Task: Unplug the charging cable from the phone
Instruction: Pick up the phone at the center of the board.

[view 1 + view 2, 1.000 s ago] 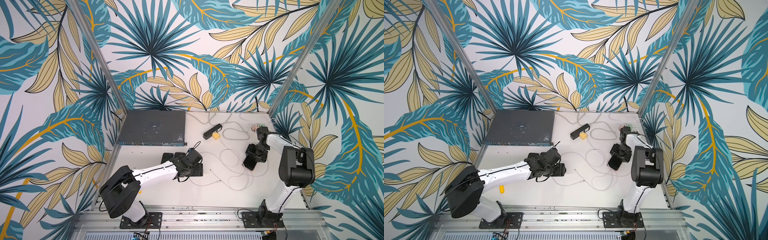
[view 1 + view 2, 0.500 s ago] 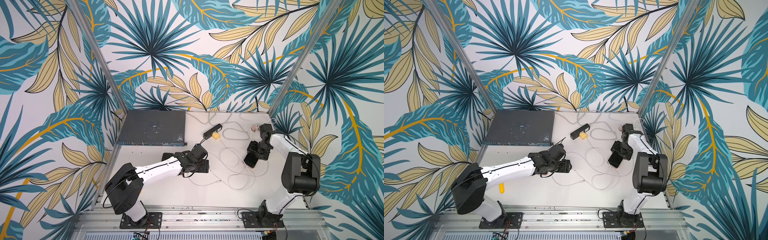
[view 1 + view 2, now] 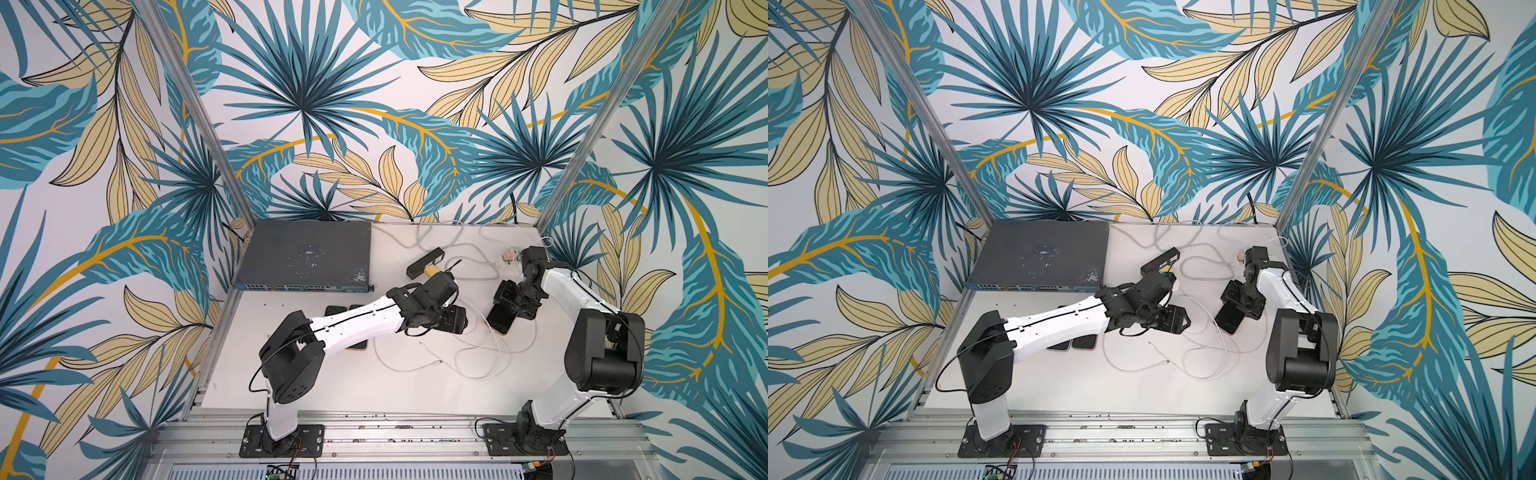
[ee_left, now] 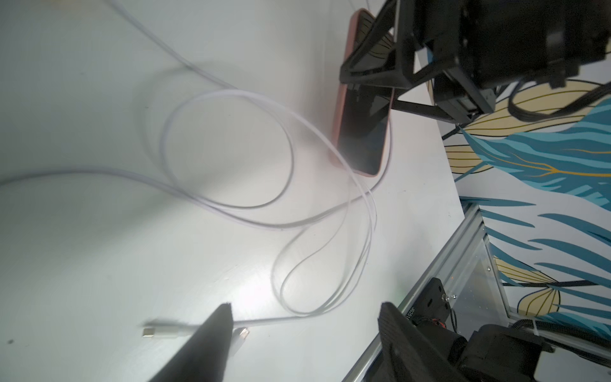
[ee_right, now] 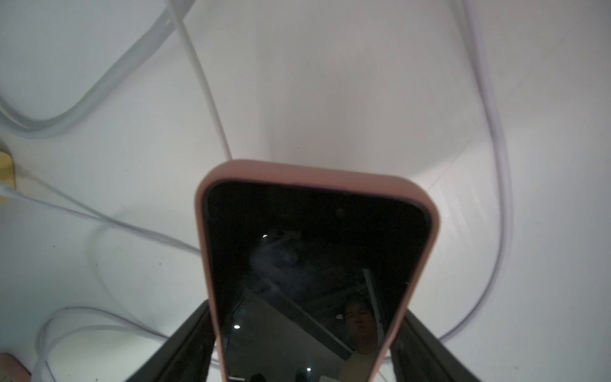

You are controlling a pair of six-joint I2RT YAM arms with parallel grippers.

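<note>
The phone [image 3: 498,322] [image 5: 310,238], black-screened in a pink case, is held up off the white table at the right. My right gripper [image 3: 510,306] [image 5: 307,309] is shut on it, a finger pressed against each long side. The white charging cable [image 3: 482,357] [image 4: 228,94] lies in loops beside the phone, and one strand [image 5: 205,82] runs under its far end. The gripper hides whether the cable sits in the phone's port. My left gripper [image 3: 457,322] [image 4: 305,306] hovers open over the loops, left of the phone, holding nothing. Two loose plugs [image 4: 155,331] lie by one finger.
A grey network switch [image 3: 303,257] fills the back left. A black bar with a yellow piece [image 3: 424,262] and more grey cable lie at the back. Two dark phones [image 3: 1071,344] rest under my left forearm. A small pink adapter [image 3: 508,255] sits near the right wall.
My left arm has swung right, from over the two dark phones to the cable loops beside the pink-cased phone. The right arm has shifted its elbow slightly, still gripping the phone.
</note>
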